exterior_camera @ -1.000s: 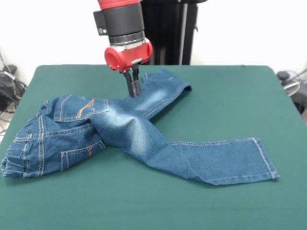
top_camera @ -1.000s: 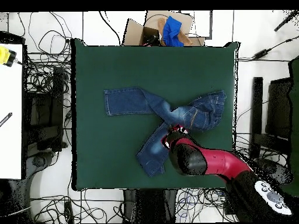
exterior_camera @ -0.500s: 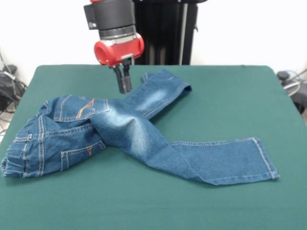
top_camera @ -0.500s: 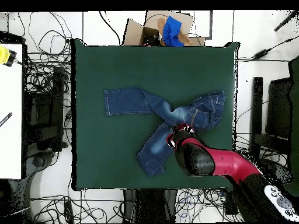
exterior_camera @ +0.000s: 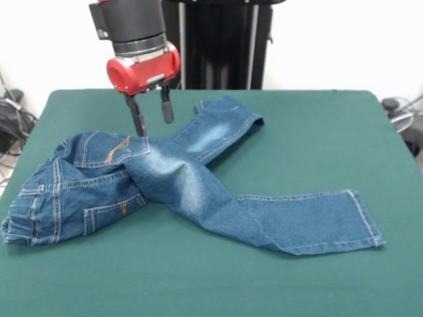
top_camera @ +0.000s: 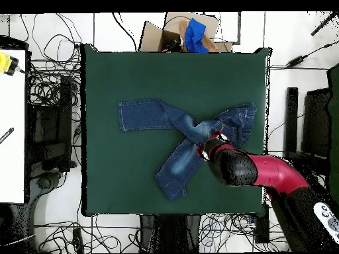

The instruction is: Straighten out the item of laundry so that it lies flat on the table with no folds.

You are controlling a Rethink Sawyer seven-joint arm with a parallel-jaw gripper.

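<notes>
The item of laundry (exterior_camera: 178,185), a small pair of blue denim jeans, lies crumpled on the green table (exterior_camera: 297,132). Its waist and pockets are bunched at the left in the front view, one leg runs toward the far middle and the other stretches right toward the front. My gripper (exterior_camera: 151,119) hangs open just above the far edge of the bunched waist part, with nothing between its fingers. From overhead the jeans (top_camera: 179,126) spread across the table (top_camera: 132,73), and the arm hides the gripper (top_camera: 212,144) near the waist end.
Cables and a black stand crowd the floor round the table in the overhead view. A cardboard box with blue cloth (top_camera: 192,33) sits beyond the table's top edge. A white desk (top_camera: 10,132) stands at the left.
The gripper has moved left in the front view, away from the far leg toward the waist part, and its fingers have gone from shut to open. The jeans have not moved.
</notes>
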